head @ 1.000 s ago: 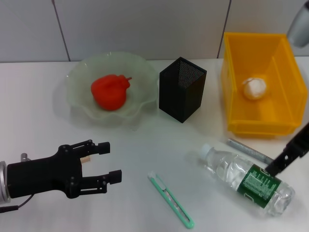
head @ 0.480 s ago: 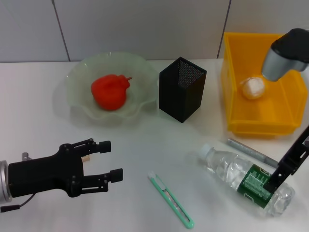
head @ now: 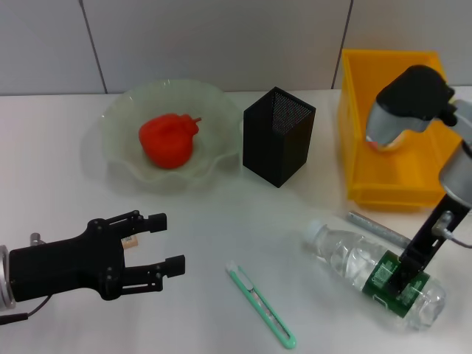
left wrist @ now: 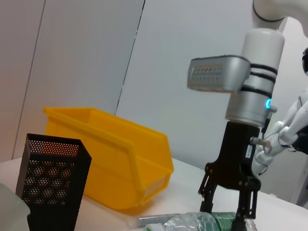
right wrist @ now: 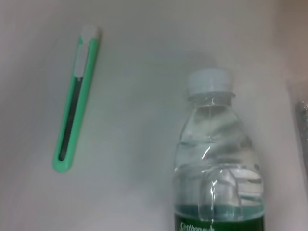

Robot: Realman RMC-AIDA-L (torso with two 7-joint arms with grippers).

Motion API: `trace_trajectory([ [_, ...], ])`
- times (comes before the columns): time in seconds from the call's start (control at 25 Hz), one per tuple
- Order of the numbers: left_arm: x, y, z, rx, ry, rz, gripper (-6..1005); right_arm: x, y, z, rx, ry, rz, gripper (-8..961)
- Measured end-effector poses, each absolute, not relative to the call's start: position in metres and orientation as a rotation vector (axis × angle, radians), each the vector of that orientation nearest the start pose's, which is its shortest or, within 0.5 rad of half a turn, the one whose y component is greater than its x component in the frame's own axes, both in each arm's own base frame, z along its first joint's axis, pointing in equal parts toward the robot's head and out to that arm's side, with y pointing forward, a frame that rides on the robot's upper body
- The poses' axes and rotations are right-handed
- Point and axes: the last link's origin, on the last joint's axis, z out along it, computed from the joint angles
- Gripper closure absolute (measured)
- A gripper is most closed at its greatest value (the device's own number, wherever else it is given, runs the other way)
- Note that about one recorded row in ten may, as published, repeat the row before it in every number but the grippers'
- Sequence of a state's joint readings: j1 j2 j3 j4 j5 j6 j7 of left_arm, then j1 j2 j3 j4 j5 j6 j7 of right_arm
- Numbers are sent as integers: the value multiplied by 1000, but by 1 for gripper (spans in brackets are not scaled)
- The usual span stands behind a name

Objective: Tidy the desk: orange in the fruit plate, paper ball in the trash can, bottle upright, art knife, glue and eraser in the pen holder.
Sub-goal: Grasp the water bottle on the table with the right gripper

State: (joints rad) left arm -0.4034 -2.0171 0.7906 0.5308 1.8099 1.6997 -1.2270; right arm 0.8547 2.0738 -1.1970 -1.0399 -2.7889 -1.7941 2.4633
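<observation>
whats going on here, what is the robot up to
It's tidying a desk. The right tool is down over the green label of the bottle, which lies on its side, fingers open around it. The left tool hovers open, idle. The orange is in the fruit plate; the art knife lies loose.

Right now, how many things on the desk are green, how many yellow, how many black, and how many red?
Green: 3 - fruit plate, art knife, and the bottle with its green label.
Yellow: 1 - trash can.
Black: 1 - pen holder.
Red: 1 - orange.
Total: 6.
</observation>
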Motion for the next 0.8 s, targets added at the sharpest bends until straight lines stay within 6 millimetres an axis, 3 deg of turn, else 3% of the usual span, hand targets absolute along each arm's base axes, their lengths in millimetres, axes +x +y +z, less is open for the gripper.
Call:
trace_trajectory([
  [0.32,-285,281,5,-2740,-590,-915,176,190,367,-10,-2652,1002,-930,138],
  [0.8,-285,282,6,-2740,-588,-917,179,191,368,-21,-2649,976,-975,153],
])
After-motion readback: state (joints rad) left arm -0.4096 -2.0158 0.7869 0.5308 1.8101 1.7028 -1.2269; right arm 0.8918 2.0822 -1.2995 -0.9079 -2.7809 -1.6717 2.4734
